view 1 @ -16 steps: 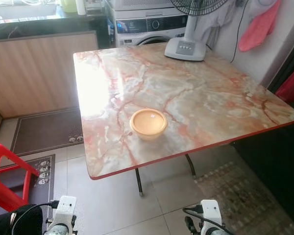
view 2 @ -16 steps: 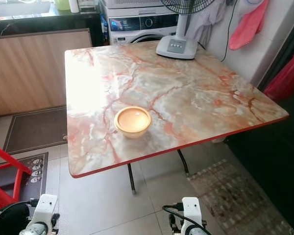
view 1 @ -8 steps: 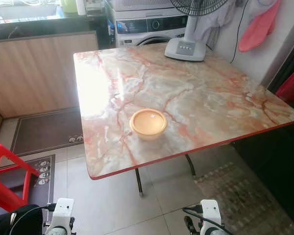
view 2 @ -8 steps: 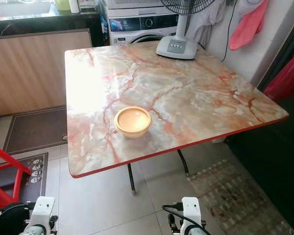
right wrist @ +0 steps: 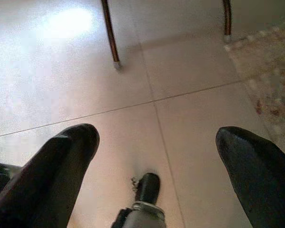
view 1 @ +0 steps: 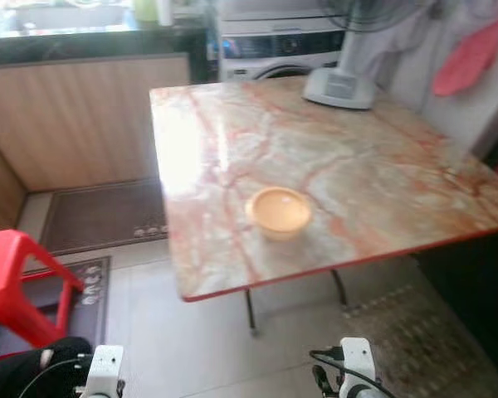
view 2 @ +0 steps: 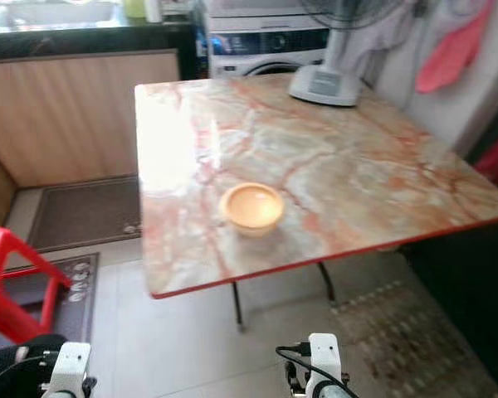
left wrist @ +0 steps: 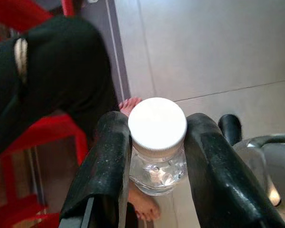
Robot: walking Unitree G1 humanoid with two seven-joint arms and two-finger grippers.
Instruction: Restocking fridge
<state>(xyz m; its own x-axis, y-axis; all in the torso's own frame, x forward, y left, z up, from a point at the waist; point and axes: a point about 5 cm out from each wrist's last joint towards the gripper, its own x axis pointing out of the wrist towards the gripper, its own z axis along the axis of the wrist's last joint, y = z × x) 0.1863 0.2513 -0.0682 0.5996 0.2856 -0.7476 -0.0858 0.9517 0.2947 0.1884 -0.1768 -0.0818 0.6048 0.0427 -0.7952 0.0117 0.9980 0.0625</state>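
Carrying a water bottle point(left wrist: 157, 156) seems to be the step in hand: the left gripper point(left wrist: 156, 161) hangs low at the bottom left of the head view, its two black fingers point(left wrist: 107, 161) clamped on the clear bottle just under its white cap point(left wrist: 157, 124). A person's bare foot and dark trouser leg show past the bottle, beside a red stool point(view 1: 21, 278) at the left edge. The right gripper point(right wrist: 156, 161) hangs over bare floor tiles with its fingers spread wide and nothing between them. Ahead, in the middle of the frame, a marble-patterned table point(view 1: 382, 166) bears a yellow bowl point(view 1: 278, 211) near its front edge and a fan base point(view 1: 340, 85) at its far side. No fridge can be seen, so the next move probably calls for turning to find it while keeping the bottle held.
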